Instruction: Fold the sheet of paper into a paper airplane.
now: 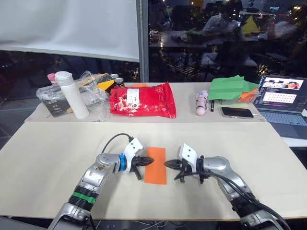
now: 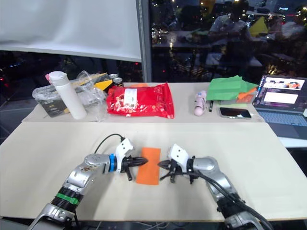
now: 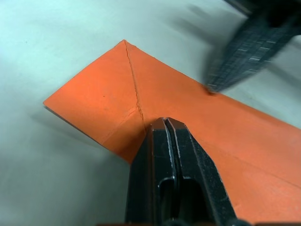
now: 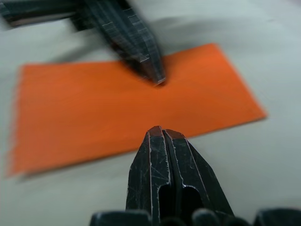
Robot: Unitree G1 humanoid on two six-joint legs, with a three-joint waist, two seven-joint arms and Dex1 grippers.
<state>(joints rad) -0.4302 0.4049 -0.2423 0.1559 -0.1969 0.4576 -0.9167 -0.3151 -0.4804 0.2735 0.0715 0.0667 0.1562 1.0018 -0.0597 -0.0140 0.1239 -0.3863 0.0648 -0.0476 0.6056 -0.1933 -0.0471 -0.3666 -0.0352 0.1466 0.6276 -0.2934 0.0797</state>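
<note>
Closed, the left end effector [image 3: 165,123] presses its tip on the paper [image 1: 155,165], which lies flat on the surface [image 1: 57,153]. Just right of the paper, the right end effector [image 1: 169,164] is also closed. The paper's long axis runs away from the robot, across both; the left arm is nearer.

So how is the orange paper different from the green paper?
The orange paper lies flat on the near table between the two claws, while the green paper sits on the far table by the laptop. The orange one is a narrow strip; the green one is a wider, puffier heap. Both are folded paper.
</note>
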